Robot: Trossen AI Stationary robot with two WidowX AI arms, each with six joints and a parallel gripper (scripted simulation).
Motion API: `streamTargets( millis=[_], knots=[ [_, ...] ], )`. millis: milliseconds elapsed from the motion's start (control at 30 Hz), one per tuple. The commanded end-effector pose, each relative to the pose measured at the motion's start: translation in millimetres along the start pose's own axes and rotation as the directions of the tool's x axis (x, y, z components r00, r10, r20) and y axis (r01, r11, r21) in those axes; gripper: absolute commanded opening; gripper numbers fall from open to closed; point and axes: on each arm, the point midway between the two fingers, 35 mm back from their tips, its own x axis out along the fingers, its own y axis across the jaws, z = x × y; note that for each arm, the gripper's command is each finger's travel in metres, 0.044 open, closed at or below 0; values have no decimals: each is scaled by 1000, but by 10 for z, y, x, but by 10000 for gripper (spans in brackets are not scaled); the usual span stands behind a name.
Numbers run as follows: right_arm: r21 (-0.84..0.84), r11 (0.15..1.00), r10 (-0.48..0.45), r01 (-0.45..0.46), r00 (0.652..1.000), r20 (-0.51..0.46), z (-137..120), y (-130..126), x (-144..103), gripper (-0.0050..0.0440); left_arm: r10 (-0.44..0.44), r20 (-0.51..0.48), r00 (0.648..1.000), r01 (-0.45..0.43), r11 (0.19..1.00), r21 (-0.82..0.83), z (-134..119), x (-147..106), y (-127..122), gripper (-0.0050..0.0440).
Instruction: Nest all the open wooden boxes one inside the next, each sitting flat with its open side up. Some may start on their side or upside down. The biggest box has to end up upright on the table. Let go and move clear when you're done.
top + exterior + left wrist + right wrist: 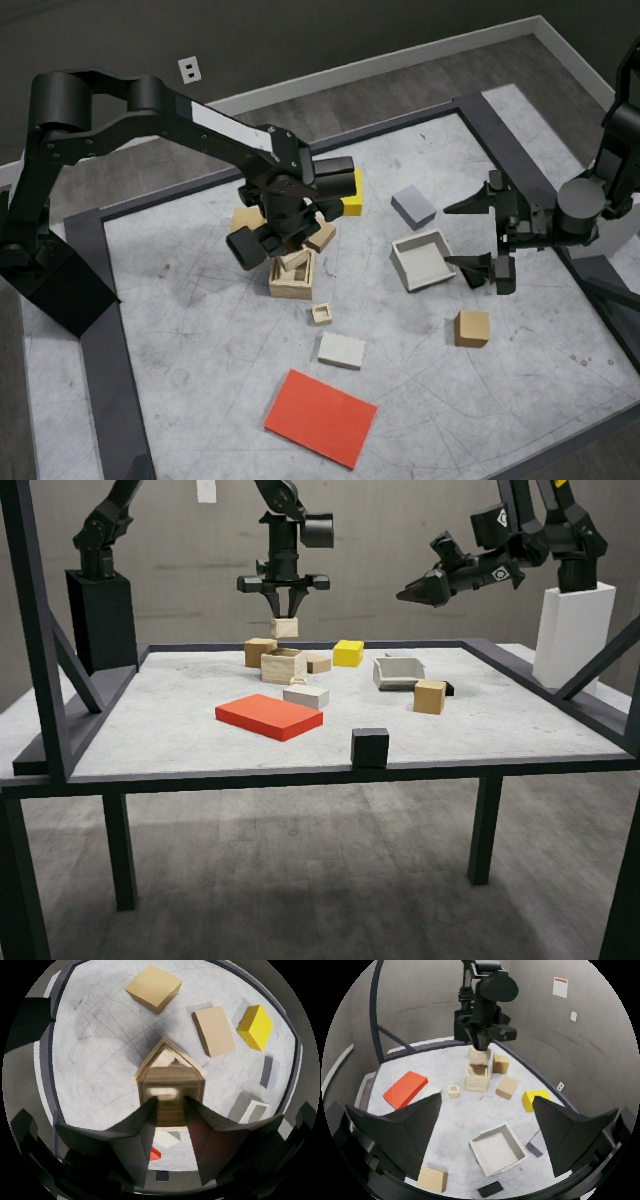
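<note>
Possibly the left pincer, narrowed on a held wooden box, lowers it askew (the yaw looks mismatched); it could then jam on the larger box's rim below.

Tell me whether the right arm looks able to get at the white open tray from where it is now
Probably yes: the right gripper is open above the table near the white open tray, with nothing visible between. It may need to swing downward first.
</note>
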Motion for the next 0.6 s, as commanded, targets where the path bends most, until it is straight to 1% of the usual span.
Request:
streamTargets(
  millis=[0, 233, 467, 533, 567],
  knots=[
    [9, 1000, 2, -2, 1000, 12, 40, 9, -2, 400, -14, -9, 1000, 13, 996, -91, -18, -53, -42, 183],
    [9, 1000, 2, -2, 1000, 12, 40, 9, -2, 400, -14, -9, 1000, 11, 944, -329, -18, -52, -42, 183],
    [9, 1000, 2, -2, 1000, 12, 40, 9, -2, 400, -14, -9, 1000, 7, 837, -547, -18, -52, -42, 183],
    [9, 1000, 2, -2, 1000, 12, 40, 9, -2, 400, -14, -9, 1000, 7, 837, -547, -18, -52, -42, 183],
    [9, 1000, 2, -2, 1000, 12, 40, 9, -2, 400, -14, -9, 1000, 7, 817, -576, -18, -52, -42, 183]
  ],
)
